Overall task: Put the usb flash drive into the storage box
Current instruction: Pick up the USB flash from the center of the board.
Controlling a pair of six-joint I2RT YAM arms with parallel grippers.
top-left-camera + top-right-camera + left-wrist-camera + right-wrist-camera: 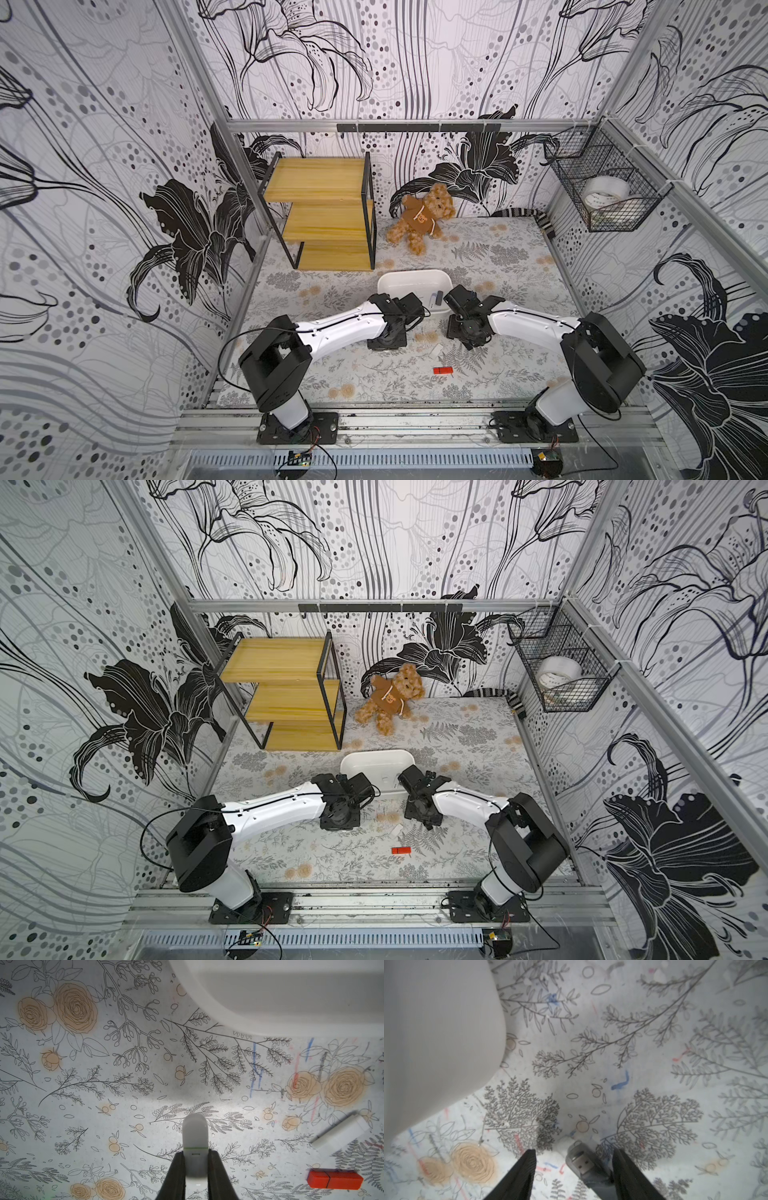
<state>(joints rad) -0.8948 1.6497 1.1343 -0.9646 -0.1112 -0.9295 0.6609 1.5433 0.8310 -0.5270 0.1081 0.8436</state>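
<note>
1. The left gripper (195, 1155) is clamped on a white flash drive (195, 1132). The drive's rounded end sticks out past the fingertips, and a thin green line crosses its body just above the grip.
2. That drive hangs over the flower-printed table (83, 1084), outside the storage box (291, 1001), whose rounded white corner lies near it.
3. The right gripper (574, 1152) has its jaws apart. A grey flash drive (581, 1163) with a bare metal plug lies against one finger (629, 1172), with a clear gap to the other finger.
4. Whether the grey drive rests on that finger or is loose cannot be told from the blurred right wrist view. The box wall (436, 1043) stands off to one side of it.
5. In both top views the box (411, 274) sits mid-table, with both wrists at its near edge.
6. A red flash drive (442, 370) lies flat on the table nearer the arm bases, well apart from the box. A small white piece (340, 1132) lies near it.
7. A teddy bear (422, 218) and a wooden shelf (324, 199) stand at the back of the table.
</note>
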